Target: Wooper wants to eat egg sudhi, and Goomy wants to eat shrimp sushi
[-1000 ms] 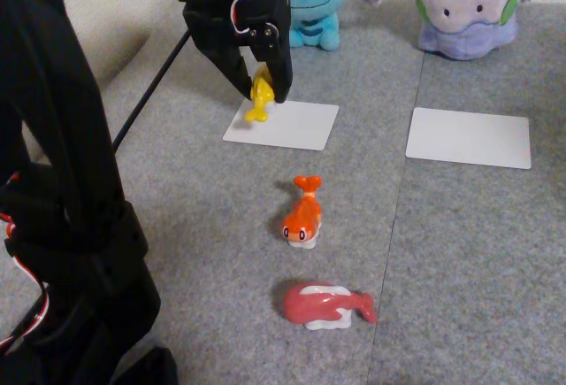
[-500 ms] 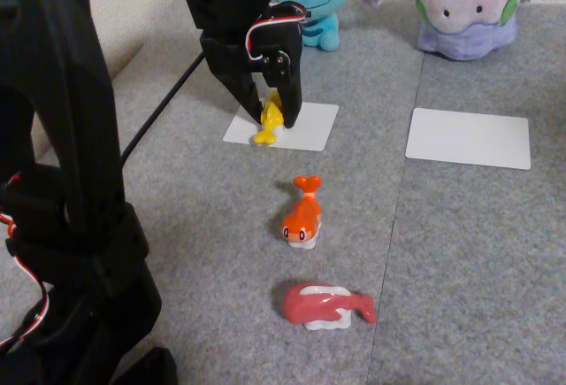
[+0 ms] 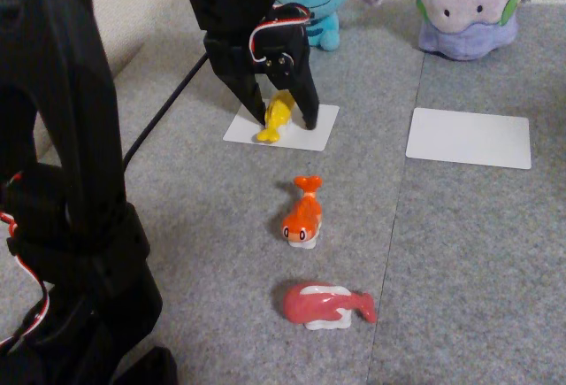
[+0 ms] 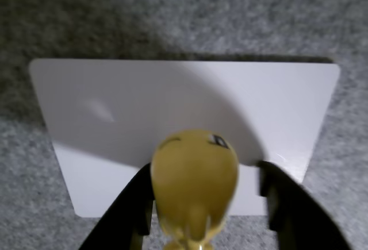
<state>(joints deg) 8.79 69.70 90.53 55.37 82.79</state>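
Gripper (image 3: 287, 122): jaws spread apart, released, fingertips down on white card (image 3: 305, 128)
Egg sudhi (image 3: 276, 117): across that card's middle, leaning on left finger, clear of right one
Wooper (image 3: 317, 0): just behind card
Shrimp sushi (image 3: 303, 214): on grey mat, nearer camera
Goomy (image 3: 466, 6): far right, behind second card (image 3: 469, 137)

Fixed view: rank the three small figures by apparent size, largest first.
1. pink-red figure, though it sits nearest the camera, which may inflate it.
2. shrimp sushi.
3. egg sudhi, on the white card, farthest away and partly hidden by the pincer.
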